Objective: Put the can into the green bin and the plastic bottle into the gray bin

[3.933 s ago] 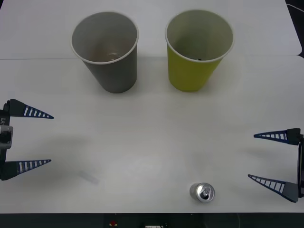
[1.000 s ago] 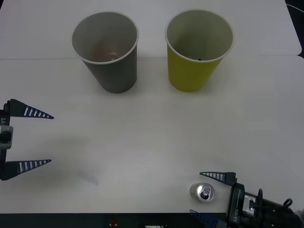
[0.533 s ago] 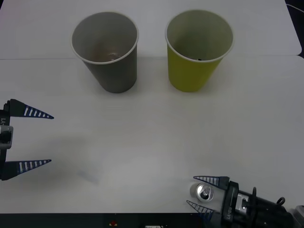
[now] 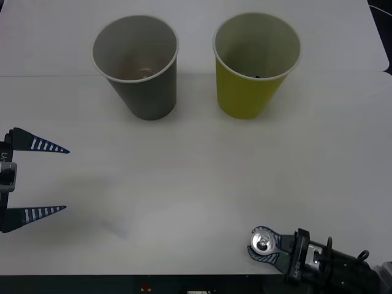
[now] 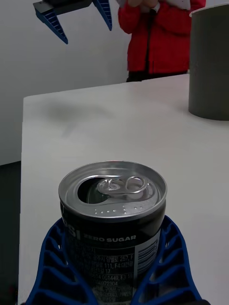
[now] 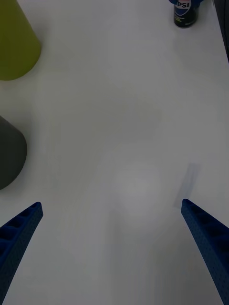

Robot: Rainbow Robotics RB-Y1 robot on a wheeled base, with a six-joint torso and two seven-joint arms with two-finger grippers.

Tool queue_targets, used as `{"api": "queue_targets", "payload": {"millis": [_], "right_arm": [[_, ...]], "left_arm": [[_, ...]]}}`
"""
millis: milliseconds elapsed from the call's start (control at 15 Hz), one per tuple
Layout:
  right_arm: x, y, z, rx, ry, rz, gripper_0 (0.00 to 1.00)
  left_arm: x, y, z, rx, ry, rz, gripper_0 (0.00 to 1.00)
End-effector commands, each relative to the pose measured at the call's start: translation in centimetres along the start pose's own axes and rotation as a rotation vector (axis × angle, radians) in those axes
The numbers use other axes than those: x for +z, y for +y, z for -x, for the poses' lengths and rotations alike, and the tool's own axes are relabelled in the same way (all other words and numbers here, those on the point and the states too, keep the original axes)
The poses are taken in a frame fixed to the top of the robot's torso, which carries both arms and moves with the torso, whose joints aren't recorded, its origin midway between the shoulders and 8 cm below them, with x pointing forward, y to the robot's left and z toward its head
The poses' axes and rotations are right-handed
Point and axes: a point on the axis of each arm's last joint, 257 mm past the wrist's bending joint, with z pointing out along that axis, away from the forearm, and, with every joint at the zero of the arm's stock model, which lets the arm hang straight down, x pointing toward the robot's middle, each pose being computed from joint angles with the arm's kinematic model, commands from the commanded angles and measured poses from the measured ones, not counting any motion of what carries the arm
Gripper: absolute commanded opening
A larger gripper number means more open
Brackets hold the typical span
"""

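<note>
The small black can (image 4: 264, 242) stands near the table's front edge, right of centre, and my right gripper (image 4: 264, 246) is shut on it, its blue fingers curved around the can's sides. In the right wrist view the can (image 5: 113, 205) stands upright between those fingers (image 5: 56, 259), pull-tab top showing. The green bin (image 4: 256, 64) stands at the back right, with the gray bin (image 4: 137, 65) to its left. At the table's left edge my left gripper (image 4: 38, 179) is open and holds nothing. The plastic bottle is out of view.
The white table (image 4: 196, 177) lies bare between the two bins and the can. The left wrist view looks across it to the green bin (image 6: 14, 43), the gray bin (image 6: 9, 152) and the distant can (image 6: 185, 12).
My right gripper came in from the right edge to the can, then shut around it in the last half second. The left gripper and both bins have not moved.
</note>
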Motion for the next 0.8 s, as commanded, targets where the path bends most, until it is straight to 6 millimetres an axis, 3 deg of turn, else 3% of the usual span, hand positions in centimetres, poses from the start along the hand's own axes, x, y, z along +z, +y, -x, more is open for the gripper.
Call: {"api": "queue_targets", "payload": {"millis": [67, 333, 800], "right_arm": [[0.0, -0.5, 0.2, 0.043, -0.003, -0.002, 0.0], [0.1, -1.7, 1.3, 0.067, -0.004, 0.002, 0.0], [-1.6, -3.4, 6.1, 0.068, 0.089, 0.03, 0.0]], "left_arm": [[0.0, 0.0, 0.0, 0.0, 0.0, 0.0, 1.0], [0.0, 0.0, 0.0, 0.0, 0.0, 0.0, 1.0], [0.0, 0.0, 0.0, 0.0, 0.0, 0.0, 1.0]]}}
